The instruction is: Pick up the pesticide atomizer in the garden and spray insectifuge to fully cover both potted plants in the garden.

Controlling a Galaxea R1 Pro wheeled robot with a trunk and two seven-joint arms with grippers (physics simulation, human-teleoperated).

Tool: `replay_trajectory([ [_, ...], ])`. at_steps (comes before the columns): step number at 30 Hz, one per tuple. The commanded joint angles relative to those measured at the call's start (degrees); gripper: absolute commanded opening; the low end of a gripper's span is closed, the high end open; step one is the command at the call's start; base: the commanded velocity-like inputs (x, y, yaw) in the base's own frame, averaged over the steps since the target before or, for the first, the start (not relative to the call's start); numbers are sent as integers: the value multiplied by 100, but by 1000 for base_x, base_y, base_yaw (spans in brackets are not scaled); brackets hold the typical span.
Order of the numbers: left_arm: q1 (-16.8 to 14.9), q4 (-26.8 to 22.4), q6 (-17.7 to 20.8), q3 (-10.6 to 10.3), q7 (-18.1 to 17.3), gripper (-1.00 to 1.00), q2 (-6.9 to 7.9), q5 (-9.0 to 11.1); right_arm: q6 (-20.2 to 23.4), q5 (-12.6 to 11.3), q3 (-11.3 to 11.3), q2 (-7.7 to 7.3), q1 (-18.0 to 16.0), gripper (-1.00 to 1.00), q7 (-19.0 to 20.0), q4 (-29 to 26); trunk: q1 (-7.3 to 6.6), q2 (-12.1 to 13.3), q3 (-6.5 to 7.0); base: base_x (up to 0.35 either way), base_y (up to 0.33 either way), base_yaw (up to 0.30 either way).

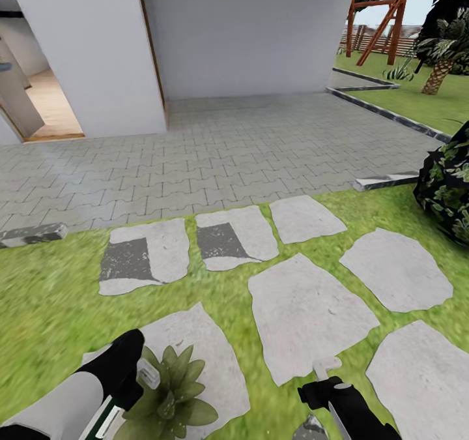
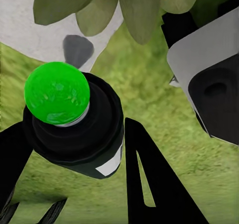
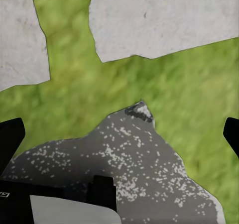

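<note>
At the lower left of the head view, the left gripper [image 1: 133, 378] has its black fingers closed on the pesticide atomizer [image 1: 107, 417], a slim dark-green bottle with a white label patch. In the left wrist view the bottle [image 2: 74, 129] looks rounded and near black, topped by a glossy bright-green ball, with a black finger [image 2: 149, 184] close against its side. Just beside it, a potted plant [image 1: 170, 394] spreads a rosette of pointed olive leaves over a pale stepping stone [image 1: 215, 362]. At the lower right, the right gripper [image 1: 326, 388] hangs over rough grass; its fingertips [image 3: 10, 137] stand wide apart with nothing between them, above a dark speckled stone [image 3: 124, 169]. Beyond lie irregular flat white stones, then grey interlocking brick paving [image 1: 228, 146], smooth white walls, and a red-brown swing frame [image 1: 378, 26].
</note>
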Motion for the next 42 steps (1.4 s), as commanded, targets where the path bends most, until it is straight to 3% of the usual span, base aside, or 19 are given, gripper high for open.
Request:
replay_trajectory([
  [1, -3, -11, 8, -30, -55, -100, 1, -58, 34, 43, 11, -5, -2, 100, 27, -11, 22, -44, -23, 0, 0, 0],
  [6, -41, -15, 8, -31, -56, -100, -12, -58, 34, 43, 11, -5, -2, 100, 26, -11, 110, -205, -95, 0, 0, 0],
  [16, -753, -28, 8, -31, -63, -100, -11, -58, 34, 45, 11, -5, -2, 100, 26, -11, 264, -485, -221, 0, 0, 0],
  [23, -658, -23, 8, -23, -56, -100, -19, -58, 34, 45, 11, -5, -2, 100, 26, -11, 264, -485, -221, 0, 0, 0],
  [31, -88, 0, 8, -39, -63, -100, 2, -62, 34, 48, 11, -5, -2, 100, 26, -11, 264, -485, -221, 0, 0, 0],
  [42, -27, 20, 8, -44, -59, -100, 31, -63, 38, 43, 11, -5, -2, 100, 26, -4, 264, -485, -221, 0, 0, 0],
])
